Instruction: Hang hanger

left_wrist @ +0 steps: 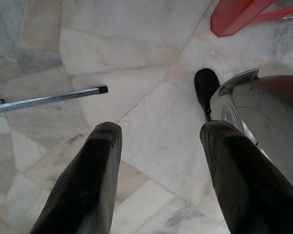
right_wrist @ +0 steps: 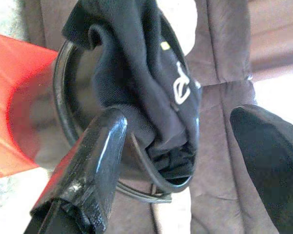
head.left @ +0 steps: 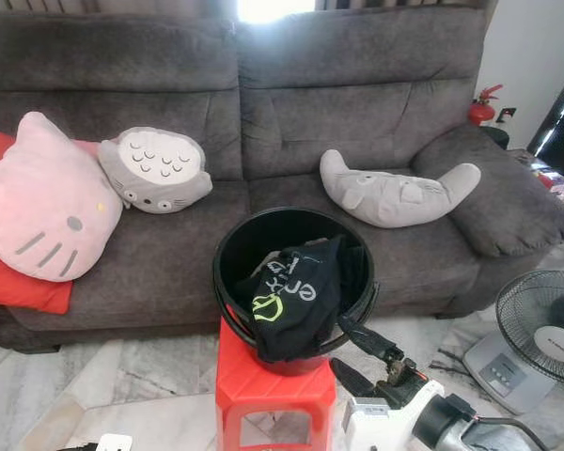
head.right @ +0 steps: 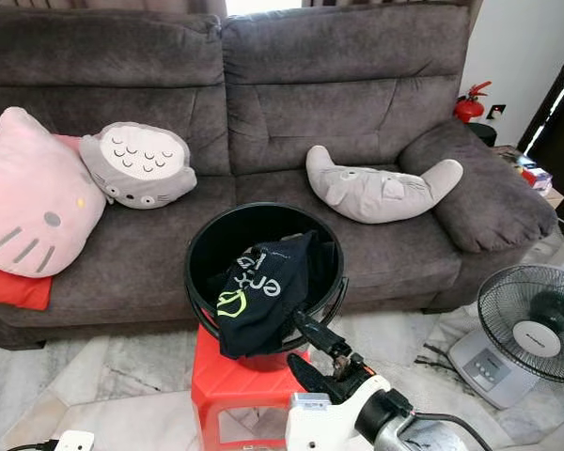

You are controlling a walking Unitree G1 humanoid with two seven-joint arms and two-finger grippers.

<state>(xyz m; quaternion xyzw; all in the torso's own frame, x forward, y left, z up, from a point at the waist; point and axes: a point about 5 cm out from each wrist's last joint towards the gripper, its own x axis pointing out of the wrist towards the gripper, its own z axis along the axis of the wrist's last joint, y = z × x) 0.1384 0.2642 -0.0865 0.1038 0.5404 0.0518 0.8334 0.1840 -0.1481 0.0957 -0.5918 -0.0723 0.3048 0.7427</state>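
- currently my right gripper (head.left: 352, 355) sits just beside the near rim of the round black plastic bucket (head.left: 227, 272), fingers spread wide and holding nothing; i judge it is lined up to reach for the cloth.
- one bucket stands on one red plastic stool (head.left: 249, 385), probably raised there so the arm can reach it.
- one black garment with pale lettering (head.left: 291, 301) is draped over the bucket's front rim, half in, half hanging out.
- the hanger itself: i cannot make one out; it may be hidden under the garment.
- my left gripper (left_wrist: 156, 165) hangs idle over the pale marble floor (left_wrist: 136, 48), fingers apart, empty.
- one thin metal rod (left_wrist: 49, 99) lies on the floor near it.
- on the dark grey fabric sofa (head.left: 357, 94): three plush cushions, one pink, two grey.
- one standing fan (head.left: 545, 338) to the right.
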